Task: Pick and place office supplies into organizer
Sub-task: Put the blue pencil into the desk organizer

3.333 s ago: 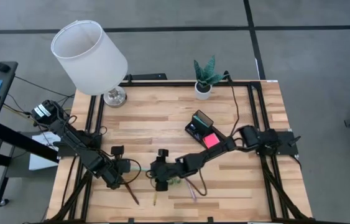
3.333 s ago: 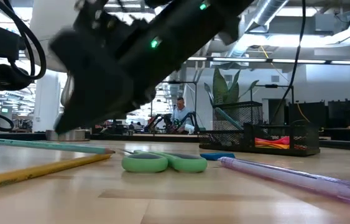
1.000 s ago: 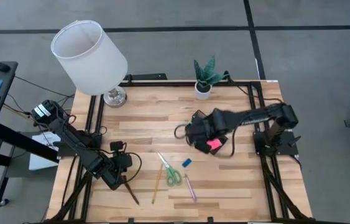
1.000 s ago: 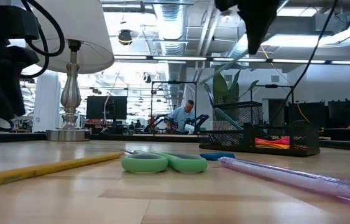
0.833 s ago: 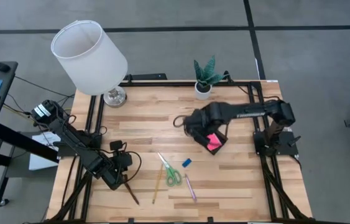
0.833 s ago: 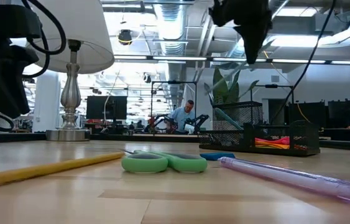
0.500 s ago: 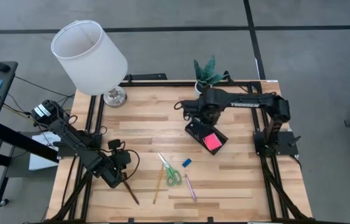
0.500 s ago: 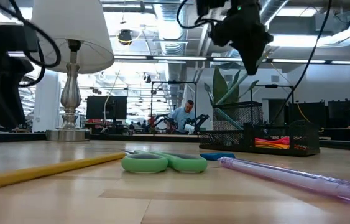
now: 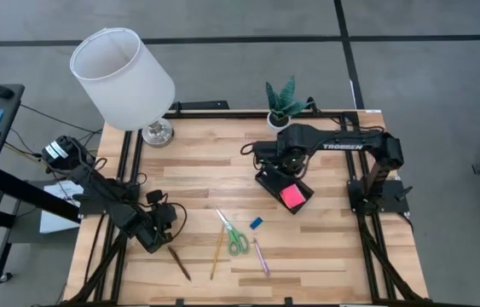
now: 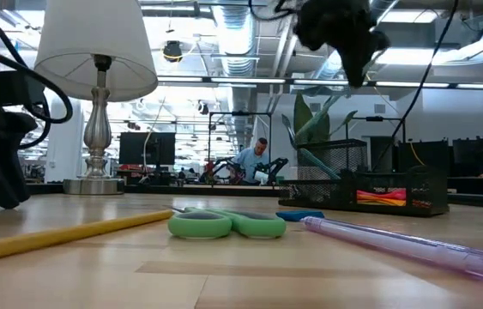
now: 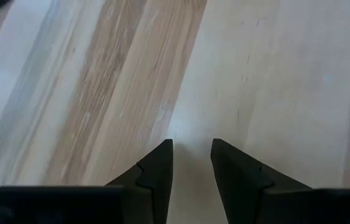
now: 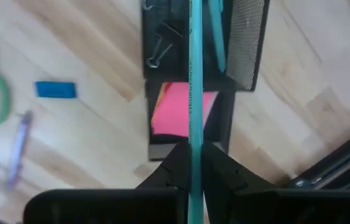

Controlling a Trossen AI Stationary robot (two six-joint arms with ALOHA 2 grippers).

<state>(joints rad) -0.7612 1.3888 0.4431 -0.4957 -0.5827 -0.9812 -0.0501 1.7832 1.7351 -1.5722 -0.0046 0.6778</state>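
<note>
The black organizer (image 9: 272,181) stands on the table right of centre, with a pink sticky-note pad (image 9: 291,194), a black clip (image 12: 162,46) and a teal pen (image 12: 216,34) in its mesh cup (image 12: 249,43). My right gripper (image 9: 286,159) hangs above it, shut on a teal pencil (image 12: 194,74). Green scissors (image 9: 236,238), a yellow pencil (image 9: 216,253), a purple pen (image 9: 260,256), a blue eraser (image 9: 257,223) and a brown pencil (image 9: 178,263) lie flat near the front. My left gripper (image 11: 191,149) stands open just over bare wood at the near left. My right gripper pinches the teal pencil's shaft (image 12: 194,134) between its two fingers, which point down. The pencil runs along the fingers and reaches far out past their tips, lifted clear above the organizer. Which end of the pencil is in the hold does not show.
A white-shaded lamp (image 9: 124,81) stands at the far left corner and a small potted plant (image 9: 282,107) at the far edge behind the organizer. Bare wood lies between the loose items and the lamp. A person sits far off in the room (image 10: 248,159).
My right gripper has carried the teal pencil toward the far edge, from the organizer's near-left side to above its mesh cup, turning its wrist as it went. My left gripper has sunk toward the table and drawn back a little from the brown pencil.
</note>
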